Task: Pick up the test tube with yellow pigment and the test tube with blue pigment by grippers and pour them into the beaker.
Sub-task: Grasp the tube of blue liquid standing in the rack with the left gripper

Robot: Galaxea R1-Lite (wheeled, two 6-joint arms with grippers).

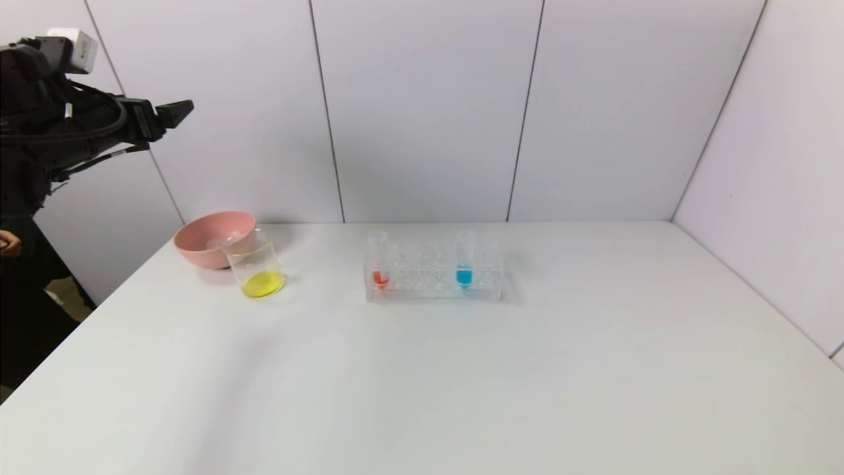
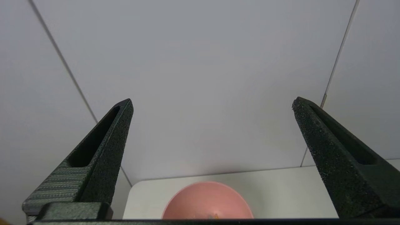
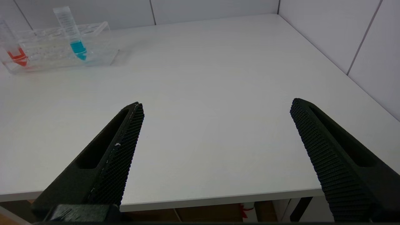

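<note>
Right gripper (image 3: 215,106) sits nearest my lens, spread wide and holding nothing, hovering past the bench's (image 1: 461,382) near edge; my head camera misses it. Left gripper (image 2: 212,103) hangs high off the far left corner, equally wide, above the pink bowl (image 1: 211,234), whose lower half my wrist view cuts off. Touching that bowl, the beaker (image 1: 256,267) holds yellow liquid. Centre-back, the rack (image 1: 434,277) carries the test tube with blue pigment (image 1: 465,260), upright, and a red-orange tube (image 1: 379,260).
</note>
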